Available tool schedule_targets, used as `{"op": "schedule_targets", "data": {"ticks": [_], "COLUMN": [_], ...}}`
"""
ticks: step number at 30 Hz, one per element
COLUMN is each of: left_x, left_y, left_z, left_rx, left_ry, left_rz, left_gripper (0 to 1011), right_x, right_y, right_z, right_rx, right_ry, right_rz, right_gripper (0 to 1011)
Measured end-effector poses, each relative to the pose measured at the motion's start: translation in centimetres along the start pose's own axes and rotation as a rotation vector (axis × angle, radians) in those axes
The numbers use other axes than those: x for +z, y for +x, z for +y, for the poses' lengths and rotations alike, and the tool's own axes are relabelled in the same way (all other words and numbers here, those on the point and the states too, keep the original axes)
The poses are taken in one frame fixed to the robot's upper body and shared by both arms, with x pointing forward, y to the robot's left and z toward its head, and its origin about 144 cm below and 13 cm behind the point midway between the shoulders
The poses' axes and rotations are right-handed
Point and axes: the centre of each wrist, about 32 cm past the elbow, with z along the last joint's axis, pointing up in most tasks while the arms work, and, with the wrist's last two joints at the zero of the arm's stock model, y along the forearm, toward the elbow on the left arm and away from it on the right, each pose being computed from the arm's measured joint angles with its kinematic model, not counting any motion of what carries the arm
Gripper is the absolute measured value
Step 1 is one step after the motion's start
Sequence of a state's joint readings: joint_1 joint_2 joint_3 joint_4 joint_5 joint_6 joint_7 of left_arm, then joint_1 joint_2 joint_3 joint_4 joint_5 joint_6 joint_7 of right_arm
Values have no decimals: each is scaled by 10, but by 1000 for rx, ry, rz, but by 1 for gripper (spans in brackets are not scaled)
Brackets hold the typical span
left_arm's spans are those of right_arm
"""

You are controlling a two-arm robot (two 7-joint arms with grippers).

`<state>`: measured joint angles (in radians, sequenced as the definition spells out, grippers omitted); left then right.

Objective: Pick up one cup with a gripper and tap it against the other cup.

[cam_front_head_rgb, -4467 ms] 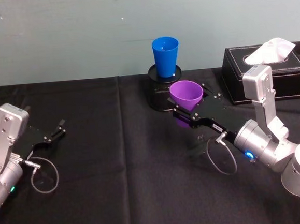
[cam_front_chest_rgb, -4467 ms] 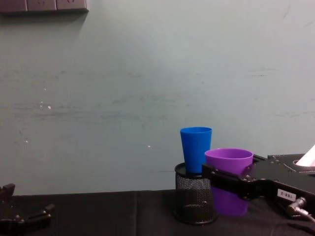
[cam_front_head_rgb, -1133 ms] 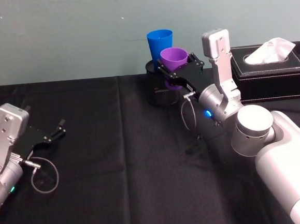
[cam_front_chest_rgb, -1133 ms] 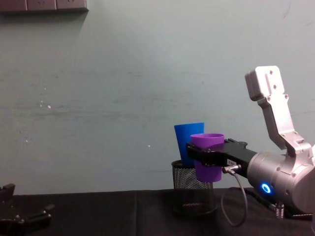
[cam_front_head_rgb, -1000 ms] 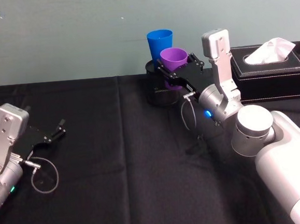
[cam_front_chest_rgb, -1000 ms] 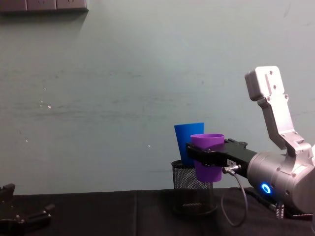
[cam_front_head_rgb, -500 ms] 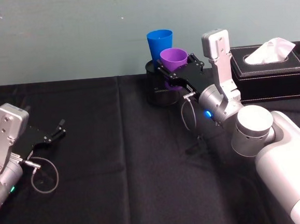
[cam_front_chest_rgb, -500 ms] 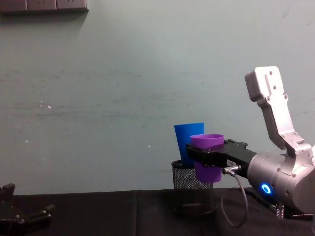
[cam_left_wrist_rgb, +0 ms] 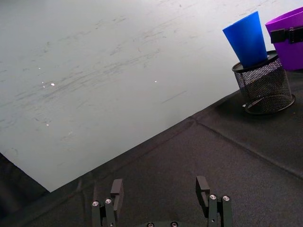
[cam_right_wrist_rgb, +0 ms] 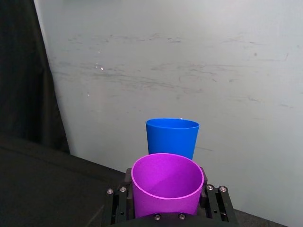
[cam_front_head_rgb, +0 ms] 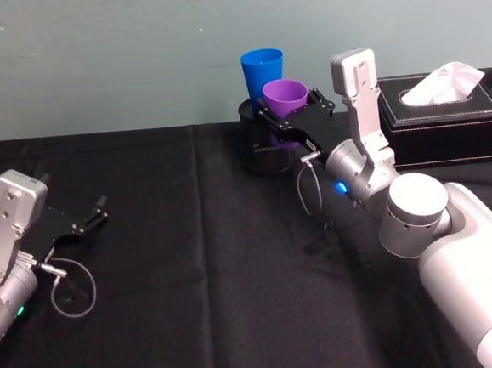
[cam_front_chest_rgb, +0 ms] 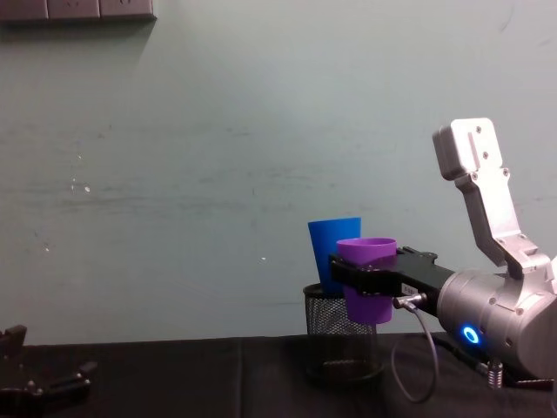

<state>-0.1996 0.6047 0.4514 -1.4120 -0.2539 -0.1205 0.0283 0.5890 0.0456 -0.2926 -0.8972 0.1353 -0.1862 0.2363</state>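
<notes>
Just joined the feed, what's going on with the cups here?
The right gripper holds the purple cup in the air, jaws shut on it, right beside the blue cup, which leans on top of the black mesh holder. I cannot tell whether the cups touch. The left gripper lies open on the table at the left.

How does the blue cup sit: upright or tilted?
Tilted: in the chest view the blue cup leans left on top of the mesh holder, its rim slanted.

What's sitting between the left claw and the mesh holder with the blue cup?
Only bare black cloth between left claw and mesh holder, seen from the head view.
</notes>
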Motion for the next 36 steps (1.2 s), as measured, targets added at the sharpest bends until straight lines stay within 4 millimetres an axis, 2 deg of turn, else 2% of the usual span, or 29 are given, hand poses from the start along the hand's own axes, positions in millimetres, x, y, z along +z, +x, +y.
{"op": "schedule_targets", "data": {"ticks": [36], "left_x": [0], "left_y": [0], "left_z": [0], "left_rx": [0], "left_ry": [0], "left_rz": [0], "left_gripper": [1000], "right_x": [0], "right_y": [0], "right_z": [0], "right_rx": [0], "right_ry": [0], "right_rz": [0], "right_gripper": [751]}}
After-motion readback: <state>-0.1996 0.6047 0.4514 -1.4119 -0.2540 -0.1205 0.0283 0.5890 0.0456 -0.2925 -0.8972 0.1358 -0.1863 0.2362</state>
